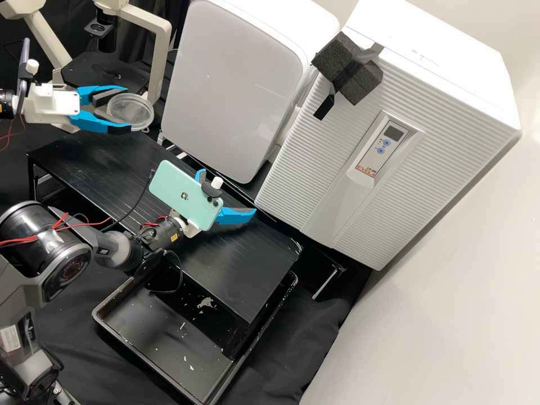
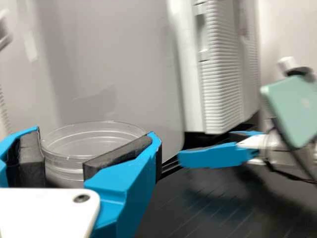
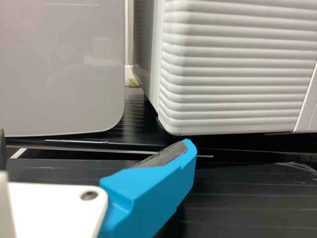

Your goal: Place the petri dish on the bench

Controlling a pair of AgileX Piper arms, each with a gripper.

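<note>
One shallow black tray (image 1: pixel 146 332) lies nearest, its corners rounded and its glossy floor flecked with pale flakes. Creased black cloth (image 1: pixel 304 343) spreads around it. The tray sits partly beneath the table (image 1: pixel 242 270), whose black surface is scored with fine parallel lines.

Over the middle of the table is the right gripper (image 1: pixel 227 192), its smooth blue fingers (image 3: pixel 148 191) spread wide, with nothing between them. One tapered finger shows a rough, dark pad along its inner face. A flat mint-green phone (image 1: pixel 183 196) with rounded corners is mounted on that wrist, tilted, and a thin black cable (image 1: pixel 135 205) curves near it.

Farther off, at the left, the left gripper (image 1: pixel 127 109) pinches the petri dish (image 1: pixel 135 107) between its fingers, dark pads against the wall. The dish is round, shallow and see-through, with thin ridges around its rim, and it is held up off the table.

Behind the table stands a white cabinet (image 1: pixel 236 73), its flat grey front smooth and faintly shiny, with softly curved corners. To its right is a boxy white unit (image 1: pixel 304 157) with horizontal ribs and a small control panel (image 1: pixel 382 147); a pitted, dark grey foam block (image 1: pixel 360 79) is fixed on it. At far left, a cream frame (image 1: pixel 160 56) rises in thick, blunt bars.
</note>
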